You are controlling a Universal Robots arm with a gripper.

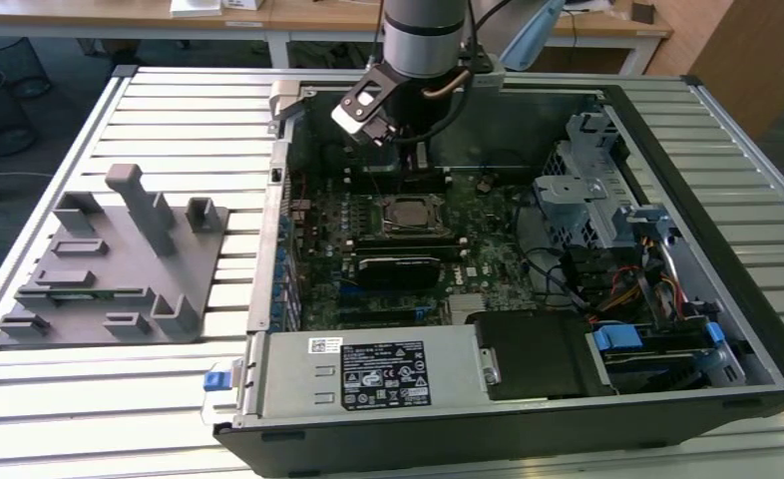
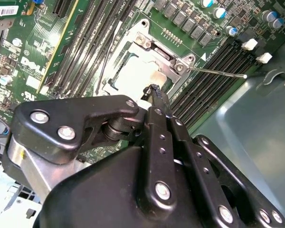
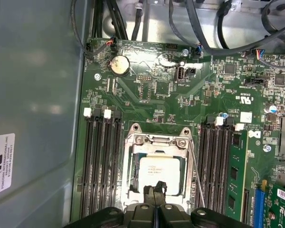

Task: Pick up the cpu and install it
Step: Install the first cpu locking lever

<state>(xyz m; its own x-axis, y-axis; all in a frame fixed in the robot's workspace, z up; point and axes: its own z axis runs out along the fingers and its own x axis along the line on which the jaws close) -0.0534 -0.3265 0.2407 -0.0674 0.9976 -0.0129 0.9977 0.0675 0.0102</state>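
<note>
While the cpu is lying flat within the metal socket frame on the motherboard, you are looking at a pick-up and placement that appear done. Whether the chip is seating fully cannot be told, and the thin lever rod seems to be angling free beside the frame, so latching is probably what is left. The gripper is hanging just over the chip's edge, its fingers pressing together on nothing. Memory slots are flanking the socket on both sides, a green module is standing beyond the rod, and the grey case wall is closing one side, so open room is lying mainly straight above.
</note>
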